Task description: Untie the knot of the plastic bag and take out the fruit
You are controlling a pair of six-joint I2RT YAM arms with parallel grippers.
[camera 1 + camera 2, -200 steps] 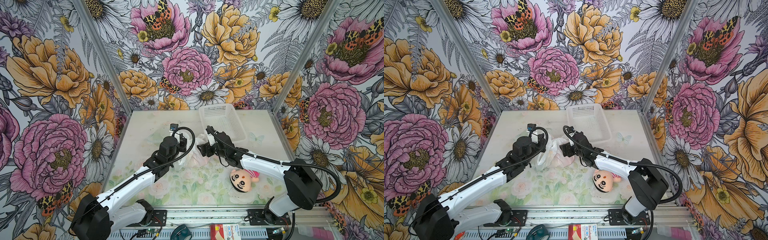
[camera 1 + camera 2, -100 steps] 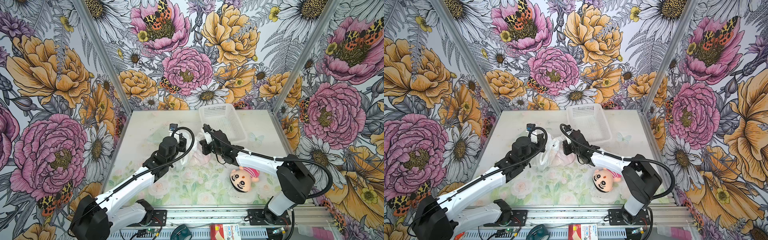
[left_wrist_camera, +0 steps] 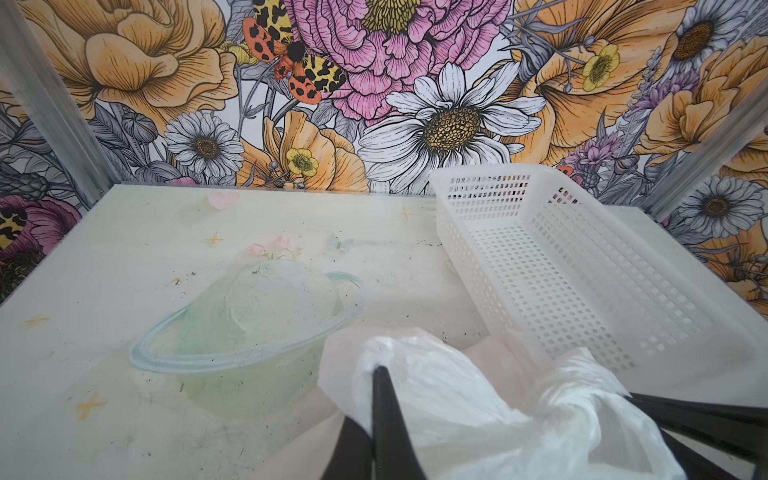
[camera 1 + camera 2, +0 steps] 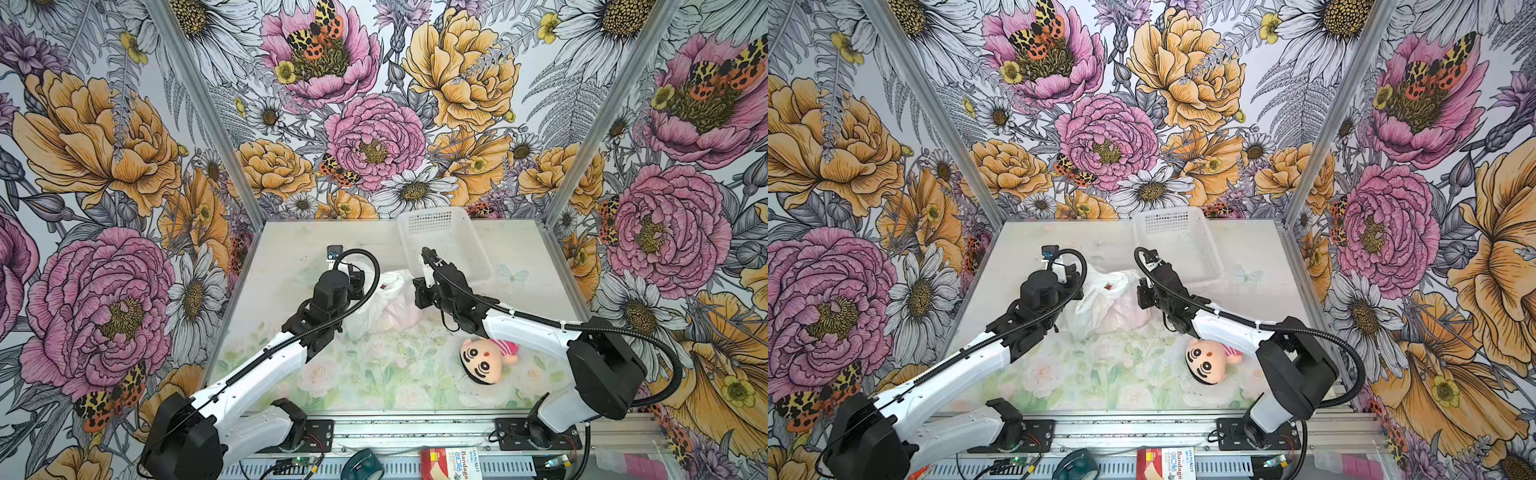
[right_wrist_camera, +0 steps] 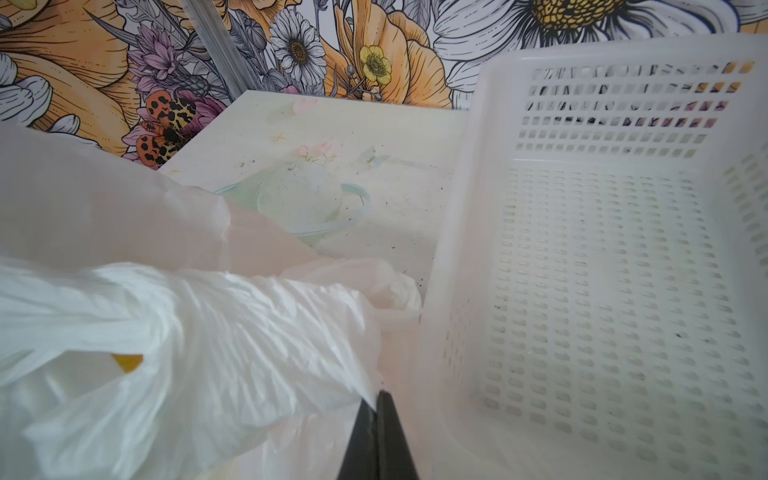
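White plastic bag [image 4: 386, 307]; white perforated basket [image 4: 436, 216]; perhaps yellow fruit [image 5: 126, 360].

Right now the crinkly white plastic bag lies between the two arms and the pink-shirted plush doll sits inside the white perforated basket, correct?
No: the plush doll lies on the table, outside the white perforated basket, as both top views show. The plastic bag part is right.

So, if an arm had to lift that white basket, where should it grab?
Probably the basket by its thin upright side wall, from above: one finger inside, one outside. It is open-topped and looks too wide to span whole.
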